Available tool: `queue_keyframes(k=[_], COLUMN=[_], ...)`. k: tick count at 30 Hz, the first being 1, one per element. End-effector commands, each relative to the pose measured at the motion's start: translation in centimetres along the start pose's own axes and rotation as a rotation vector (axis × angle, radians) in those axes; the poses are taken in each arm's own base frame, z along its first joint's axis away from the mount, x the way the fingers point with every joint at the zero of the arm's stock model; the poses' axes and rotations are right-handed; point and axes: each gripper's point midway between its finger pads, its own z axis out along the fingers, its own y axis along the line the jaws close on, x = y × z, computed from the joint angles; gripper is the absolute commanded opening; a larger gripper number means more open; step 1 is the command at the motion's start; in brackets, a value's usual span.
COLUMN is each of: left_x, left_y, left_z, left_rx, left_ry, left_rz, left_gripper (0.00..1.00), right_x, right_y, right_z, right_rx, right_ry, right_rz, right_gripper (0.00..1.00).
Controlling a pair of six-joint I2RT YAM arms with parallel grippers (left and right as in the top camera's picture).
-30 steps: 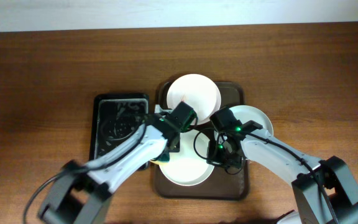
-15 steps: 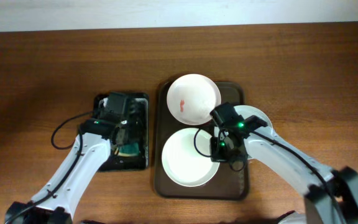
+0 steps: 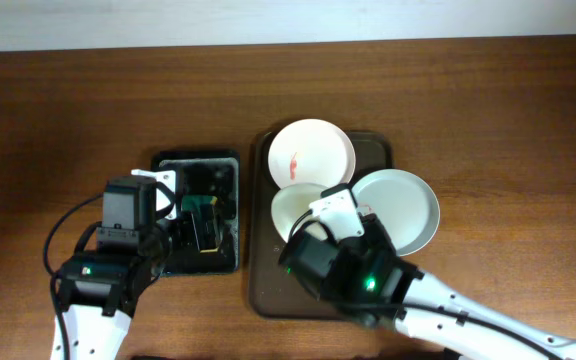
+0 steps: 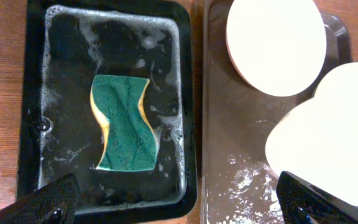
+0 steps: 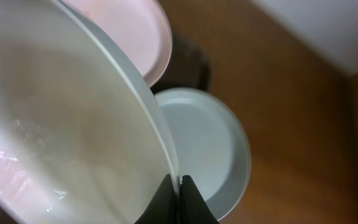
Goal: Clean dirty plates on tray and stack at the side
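We've dropped the sponge; our left end effector is spread, and our right end effector now pinches the cleaned plate, lifted for stacking.

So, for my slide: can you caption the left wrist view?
Green sponge lies in the soapy black sponge tray beneath the open left gripper.

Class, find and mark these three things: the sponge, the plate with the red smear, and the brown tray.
sponge (image 4: 124, 121), left wrist view, middle of its green face.
plate with the red smear (image 3: 312, 152), overhead view, its centre.
brown tray (image 3: 266, 285), overhead view, bare floor near its lower left corner.
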Motion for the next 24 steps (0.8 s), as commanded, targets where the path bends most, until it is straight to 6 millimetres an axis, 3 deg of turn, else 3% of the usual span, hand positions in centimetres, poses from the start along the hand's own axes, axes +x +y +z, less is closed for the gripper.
queue_keyframes(k=[1, 6, 24], left_x=[-0.3, -0.3, -0.3], left_y=[0.0, 0.1, 0.1], left_z=[-0.5, -0.5, -0.5], left_rx=[-0.002, -0.003, -0.003], left_ry=[-0.021, -0.018, -0.018], left_rz=[0.012, 0.012, 0.012], left_gripper=[0.99, 0.99, 0.99], right_x=[-2.5, -3.1, -3.1], right_y=[-1.0, -0.3, -0.3], right_z=[-2.8, -4.5, -4.5], right_rx=[0.109, 0.124, 0.123], right_ry=[-0.168, -0.246, -0.245], right_rz=[-0.022, -0.058, -0.057], right_gripper=[0.04, 0.04, 0.04])
